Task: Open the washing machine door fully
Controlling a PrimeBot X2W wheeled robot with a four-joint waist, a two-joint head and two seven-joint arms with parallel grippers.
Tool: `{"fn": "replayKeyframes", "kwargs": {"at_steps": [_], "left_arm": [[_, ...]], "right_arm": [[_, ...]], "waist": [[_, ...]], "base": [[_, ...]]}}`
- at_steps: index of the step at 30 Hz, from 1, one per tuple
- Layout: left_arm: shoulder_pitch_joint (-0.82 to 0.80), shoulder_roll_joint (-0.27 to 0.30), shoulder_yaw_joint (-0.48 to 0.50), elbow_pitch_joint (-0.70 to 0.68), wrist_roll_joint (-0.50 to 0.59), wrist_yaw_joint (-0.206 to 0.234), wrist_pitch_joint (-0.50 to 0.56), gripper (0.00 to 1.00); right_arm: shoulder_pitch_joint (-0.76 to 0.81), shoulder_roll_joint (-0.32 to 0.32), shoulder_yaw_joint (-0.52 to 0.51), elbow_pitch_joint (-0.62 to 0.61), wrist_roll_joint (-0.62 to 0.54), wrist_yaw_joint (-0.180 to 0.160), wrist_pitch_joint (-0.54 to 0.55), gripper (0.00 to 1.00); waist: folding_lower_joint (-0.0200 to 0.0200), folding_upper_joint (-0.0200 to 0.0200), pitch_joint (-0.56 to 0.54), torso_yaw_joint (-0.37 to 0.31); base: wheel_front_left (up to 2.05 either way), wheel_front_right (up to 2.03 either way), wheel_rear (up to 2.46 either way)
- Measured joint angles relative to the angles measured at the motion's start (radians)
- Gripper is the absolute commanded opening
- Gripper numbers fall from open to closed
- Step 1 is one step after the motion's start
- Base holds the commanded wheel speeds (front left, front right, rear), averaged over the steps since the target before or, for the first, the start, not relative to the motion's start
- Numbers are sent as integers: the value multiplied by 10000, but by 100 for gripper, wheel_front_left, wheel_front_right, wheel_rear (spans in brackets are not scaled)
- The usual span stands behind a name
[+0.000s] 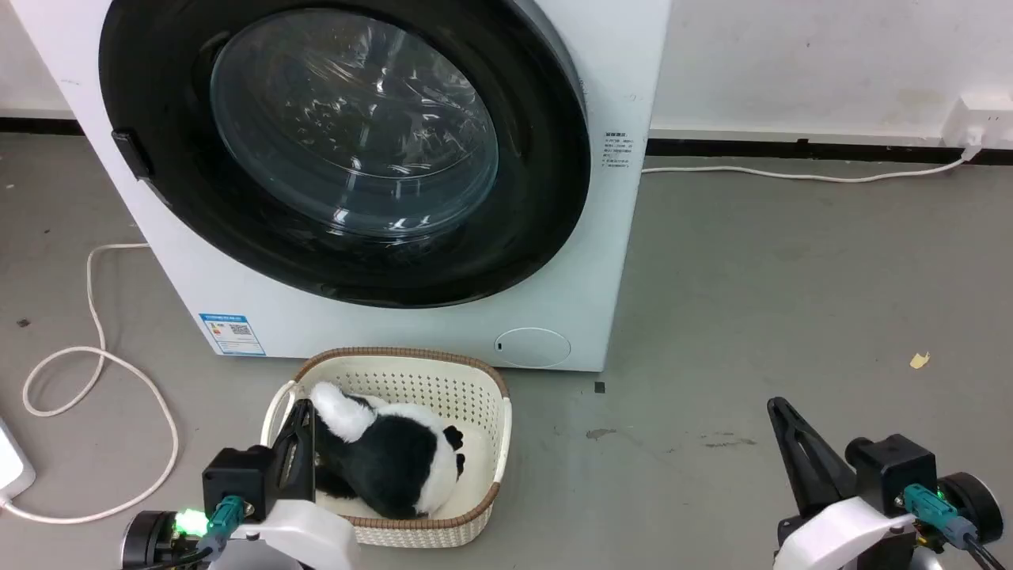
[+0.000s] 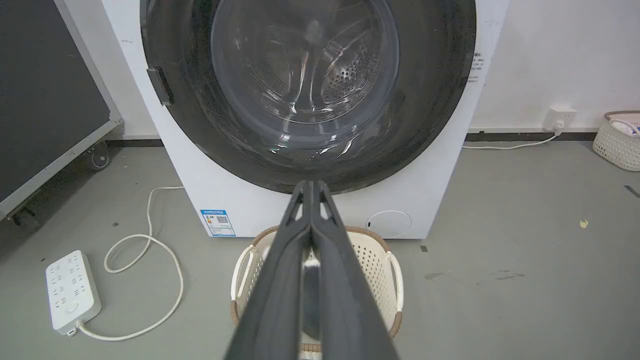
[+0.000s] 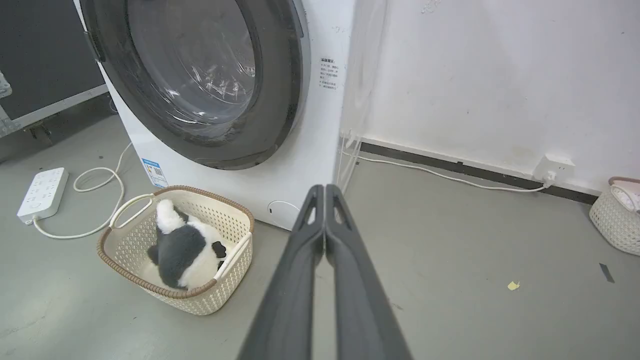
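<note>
The washing machine is a white front-loader standing on the grey floor against the wall. Its door, a big glossy black disc with a bulging glass centre, lies closed flat on the front; the steel drum shows through the glass. A small black latch sits on the door's left rim. My left gripper is shut and empty, low at the left over the basket, well short of the door. My right gripper is shut and empty, low at the right over bare floor. The door appears at an angle in the right wrist view.
A cream perforated basket holding a black-and-white plush toy stands right before the machine. A white cable loops on the floor at the left to a power strip. Another basket sits by the wall at the far right.
</note>
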Motion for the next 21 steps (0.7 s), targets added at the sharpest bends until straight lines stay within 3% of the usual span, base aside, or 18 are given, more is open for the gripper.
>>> {"fn": "replayKeyframes", "kwargs": {"at_steps": [21], "left_arm": [[0, 0, 4, 0, 0, 0, -2, 0]], "right_arm": [[0, 0, 2, 0, 0, 0, 0, 0]], "waist": [[0, 0, 0, 0]], "base": [[0, 0, 0]]}}
